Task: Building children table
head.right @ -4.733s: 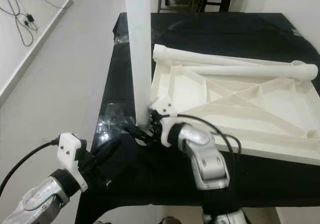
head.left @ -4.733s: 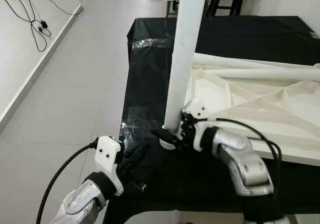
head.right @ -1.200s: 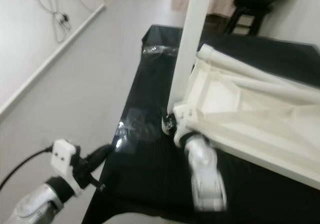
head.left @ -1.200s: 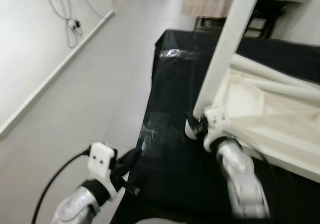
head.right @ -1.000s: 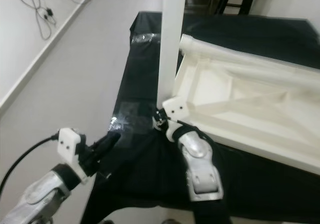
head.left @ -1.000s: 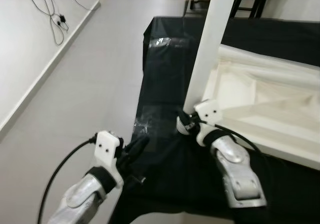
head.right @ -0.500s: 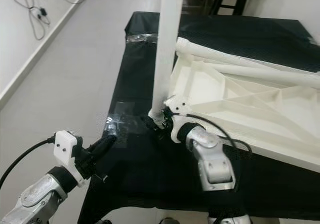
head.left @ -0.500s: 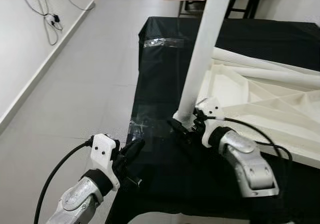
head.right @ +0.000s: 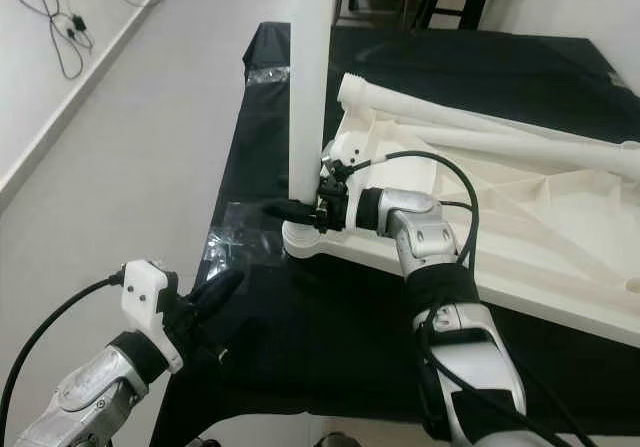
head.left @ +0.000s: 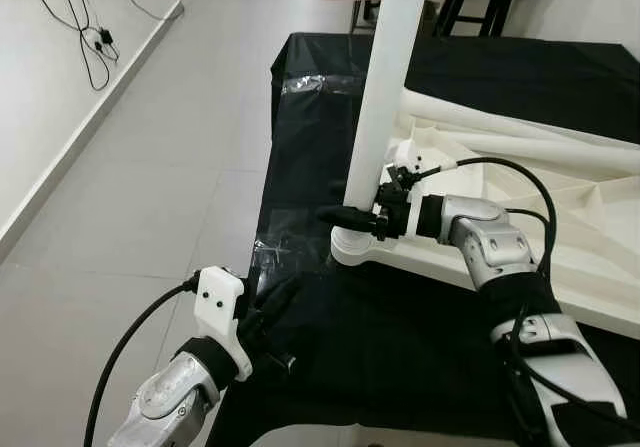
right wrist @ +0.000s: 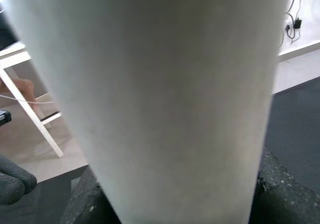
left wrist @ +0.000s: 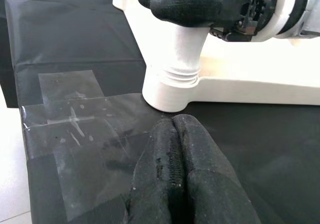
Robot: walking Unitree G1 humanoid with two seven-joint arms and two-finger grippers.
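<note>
Since half a second ago your right gripper (head.left: 352, 215) has risen slightly and still grips the leg (head.left: 385, 77) a little above its base, jaws closed around it; the leg has gone from leaning to nearly upright, its foot seated in the round corner socket (left wrist: 170, 91) of the upturned top (head.left: 560, 227). I judge that the leg is being screwed home, so this corner looks close to done. That top lies ribbed side up on the table, cream plastic, with two more legs (head.right: 480, 127) lying loose along its far edge. Your left gripper (left wrist: 175, 179) hovers low over the table's near edge just short of the socket, jaws pressed together and holding nothing.
</note>
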